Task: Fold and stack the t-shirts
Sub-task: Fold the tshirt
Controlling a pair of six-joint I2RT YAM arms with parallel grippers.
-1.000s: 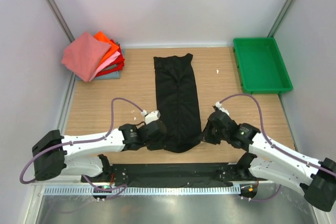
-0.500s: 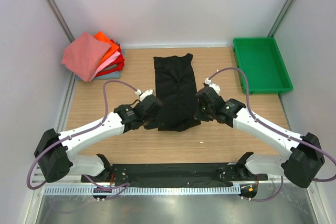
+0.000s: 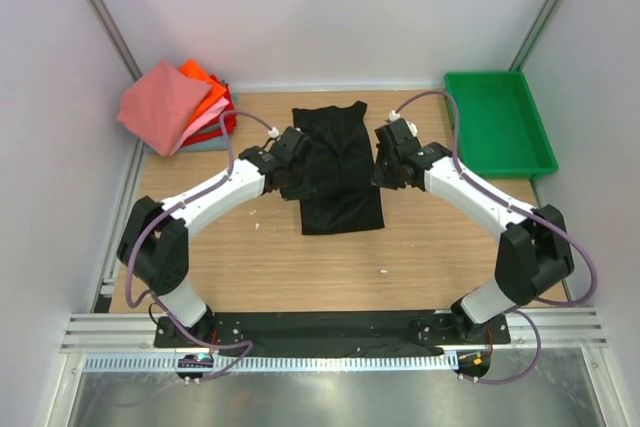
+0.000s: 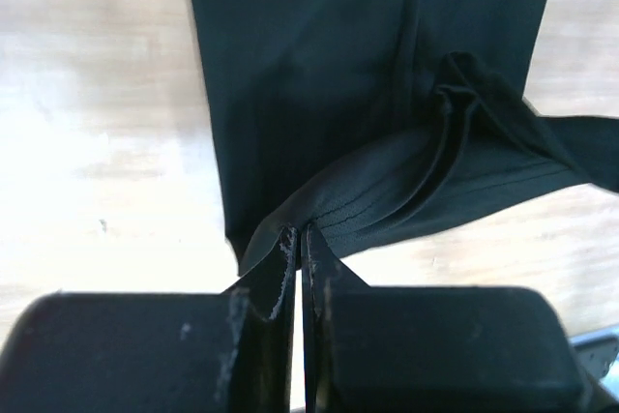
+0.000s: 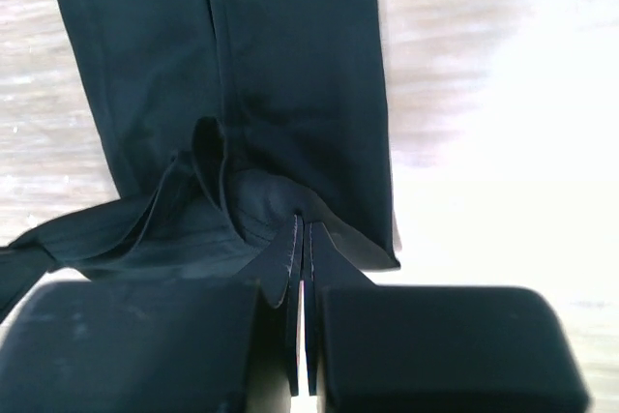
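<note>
The black t-shirt (image 3: pixel 338 172) lies as a long strip in the middle of the table, its near end lifted and doubled back over the rest. My left gripper (image 3: pixel 293 155) is shut on the hem's left corner (image 4: pixel 319 215). My right gripper (image 3: pixel 384 159) is shut on the right corner (image 5: pixel 280 202). Both hold the hem above the strip's middle. The folded shirts (image 3: pixel 178 105), salmon-pink on top with orange, red and pale pink beneath, lie stacked at the far left corner.
A green plastic tray (image 3: pixel 497 124) stands at the far right. White walls enclose the table on three sides. Bare wood shows to the left (image 4: pixel 97 142) and right (image 5: pixel 484 94) of the shirt.
Both grippers have carried the shirt's near hem away from the table's front edge towards the far end, folding the lower part up over the rest.
</note>
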